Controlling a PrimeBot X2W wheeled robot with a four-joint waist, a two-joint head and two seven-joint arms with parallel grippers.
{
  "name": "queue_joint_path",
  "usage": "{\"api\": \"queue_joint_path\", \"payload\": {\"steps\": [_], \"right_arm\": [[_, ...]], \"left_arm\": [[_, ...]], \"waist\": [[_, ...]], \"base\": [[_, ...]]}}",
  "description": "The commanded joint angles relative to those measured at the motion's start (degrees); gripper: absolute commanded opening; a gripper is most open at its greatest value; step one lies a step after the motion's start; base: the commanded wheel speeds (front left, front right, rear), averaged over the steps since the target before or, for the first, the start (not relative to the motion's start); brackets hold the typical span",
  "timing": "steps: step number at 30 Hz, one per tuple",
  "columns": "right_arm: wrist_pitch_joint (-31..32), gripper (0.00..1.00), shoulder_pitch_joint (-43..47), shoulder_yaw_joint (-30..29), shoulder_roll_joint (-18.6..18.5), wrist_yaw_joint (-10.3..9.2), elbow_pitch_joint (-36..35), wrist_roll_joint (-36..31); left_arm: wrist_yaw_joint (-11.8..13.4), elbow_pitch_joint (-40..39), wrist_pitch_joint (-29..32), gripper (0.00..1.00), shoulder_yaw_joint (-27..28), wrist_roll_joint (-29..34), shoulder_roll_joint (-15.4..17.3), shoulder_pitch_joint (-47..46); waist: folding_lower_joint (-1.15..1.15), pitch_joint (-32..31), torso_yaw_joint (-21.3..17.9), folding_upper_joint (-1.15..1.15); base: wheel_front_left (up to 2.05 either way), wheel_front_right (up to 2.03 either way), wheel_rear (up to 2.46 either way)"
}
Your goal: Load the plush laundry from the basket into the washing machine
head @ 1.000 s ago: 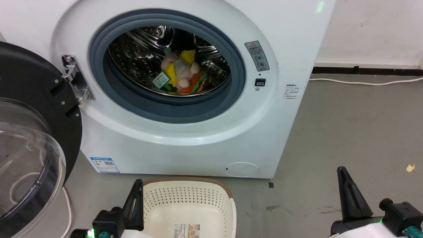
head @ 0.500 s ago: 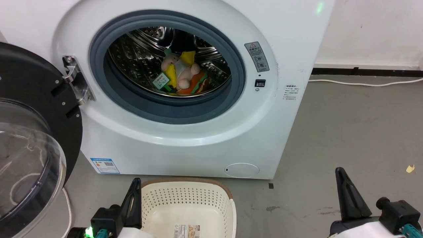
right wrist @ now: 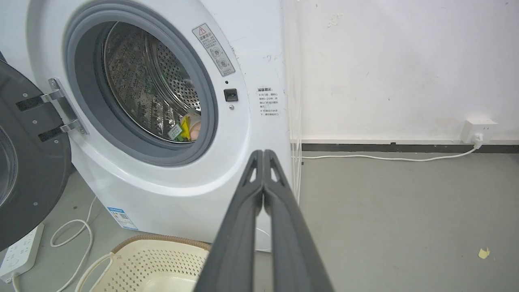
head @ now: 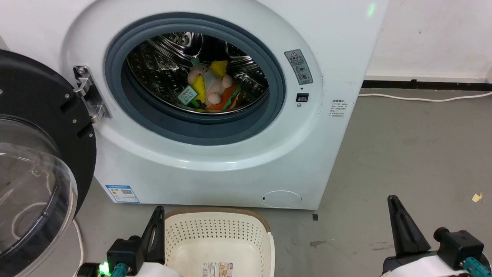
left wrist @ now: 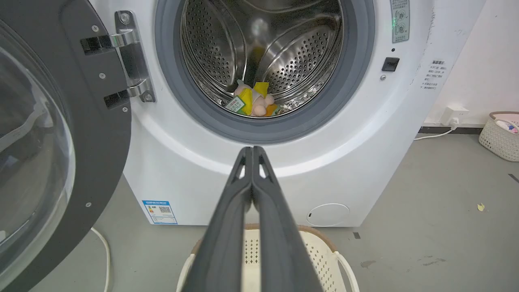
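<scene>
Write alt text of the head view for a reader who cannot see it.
A large white front-loading washing machine has its black-rimmed round door open, and small peach, yellow and orange plush toys lie in its steel drum. Before it on the grey floor sits a cream perforated plastic basket, the shut left gripper beside it, the shut right gripper farther right.

The left gripper (head: 157,214) and right gripper (head: 394,203) have long, tapering matte-black fingers (left wrist: 227,227) on blocky black mounts (head: 123,252), with teal connectors (head: 474,265) and white forearm shells (head: 419,268); a green light (head: 103,268) glows beside the left.
</scene>
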Motion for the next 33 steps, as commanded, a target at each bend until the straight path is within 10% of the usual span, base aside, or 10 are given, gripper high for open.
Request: {"api": "queue_joint_path", "payload": {"steps": [1,33], "right_arm": [[0.32,0.00,-0.73,-0.02,0.01,-0.02,-0.29,-0.62],[4.32,0.00,-1.70,-0.01,0.01,-0.03,-0.75,-4.13]], "left_arm": [[-0.25,-0.44,0.32,0.00,0.42,0.46,-0.17,-0.55],[-1.48,-2.29,4.30,0.00,2.67,3.09,-1.04,-1.22]], "waist": [[0.00,-0.02,0.00,0.00],[0.00,-0.58,-0.08,0.00]], "base": [[0.00,0.00,0.00],[0.00,0.00,0.00]]}}
